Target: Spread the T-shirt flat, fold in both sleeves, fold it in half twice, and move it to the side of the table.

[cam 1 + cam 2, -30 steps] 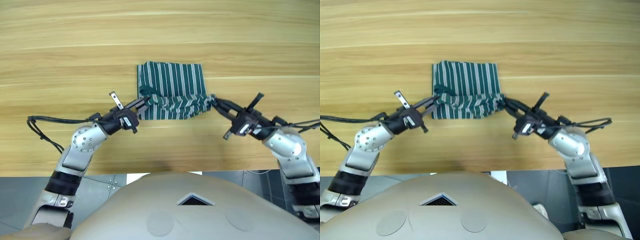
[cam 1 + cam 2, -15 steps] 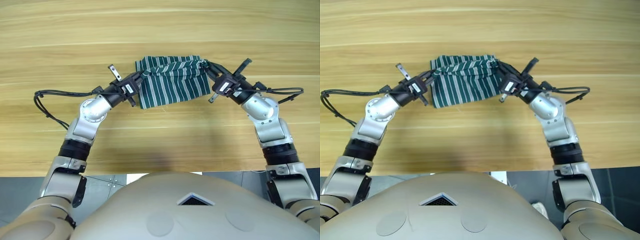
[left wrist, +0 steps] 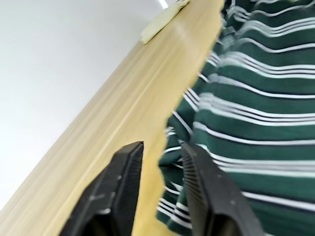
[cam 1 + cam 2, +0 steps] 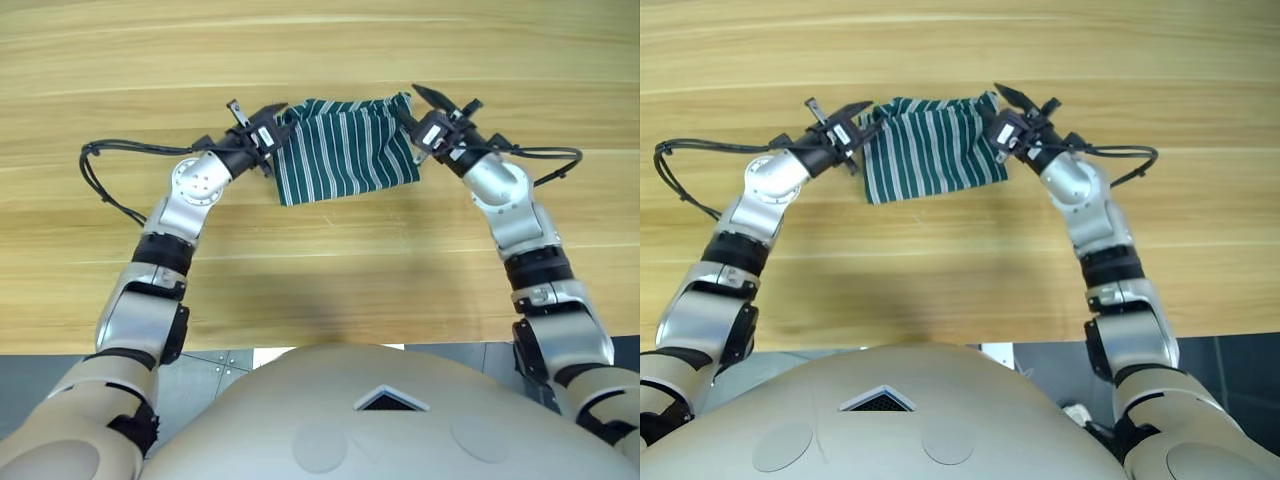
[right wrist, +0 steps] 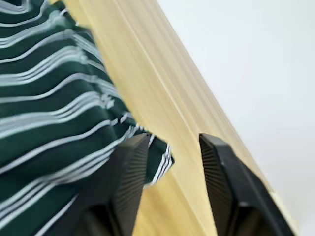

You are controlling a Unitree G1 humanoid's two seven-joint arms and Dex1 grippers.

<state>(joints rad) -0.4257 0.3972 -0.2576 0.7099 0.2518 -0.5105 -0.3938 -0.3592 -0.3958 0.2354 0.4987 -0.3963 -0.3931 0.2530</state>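
Left gripper (image 3: 161, 150): jaws apart with a moderate gap, clamped on nothing. It sits at the far-left corner of the T-shirt (image 4: 345, 150). In the left wrist view the cloth edge runs up past one finger and only a sliver shows in the gap, loose.

T-shirt: a small striped rectangle, flat on the tabletop (image 4: 320, 280), about midway between the left and right edges and well back from the near edge. It's rotated slightly, so the near-left corner sits closer to the robot than the near-right one. The long axis runs left to right, straight from one gripper to the other.

Right gripper (image 5: 174, 140): mirror case, at the far-right corner. Its jaws are parted too, and the cloth corner lies in the gap without being pinched.

My read: the folds look finished and what's left is the move to the side of the table.

The relation that matters is that the shirt sits between the tools, on their near side, with one arm at each end of the long axis, so neither arm is clearly nearer. Both are on the far edge of the cloth, so a re-grip means closing on those corners or coming round to the short sides. A one-sided pull risks unfolding the stack.
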